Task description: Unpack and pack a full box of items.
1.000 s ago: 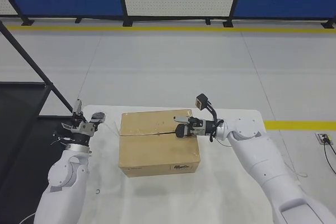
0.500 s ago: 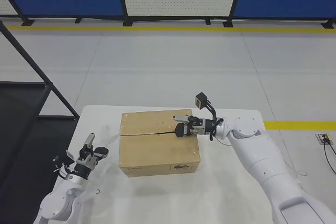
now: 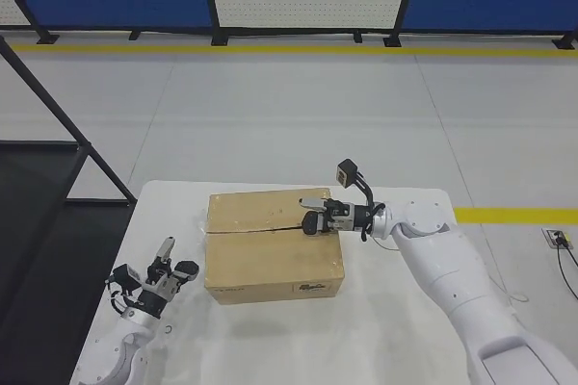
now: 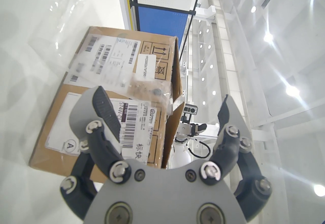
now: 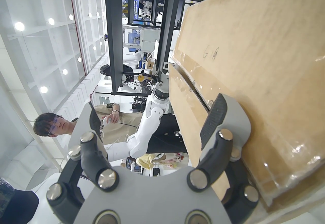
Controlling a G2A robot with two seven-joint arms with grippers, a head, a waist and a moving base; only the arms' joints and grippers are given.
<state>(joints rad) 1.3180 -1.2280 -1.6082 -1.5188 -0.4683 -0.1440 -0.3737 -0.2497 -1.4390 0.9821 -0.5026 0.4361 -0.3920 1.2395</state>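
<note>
Pale grey floor spreads over the upper half of the top view, with a yellow line crossing near the top edge, just below blue panels. A black metal frame slants through the upper left. The white tabletop sits low centre. Ceiling lights glare bright overhead.

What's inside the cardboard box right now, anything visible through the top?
None of the contents show. The cardboard box has its top flaps closed, and they meet at a seam across the middle. The open right gripper is over the top at that seam.
</note>
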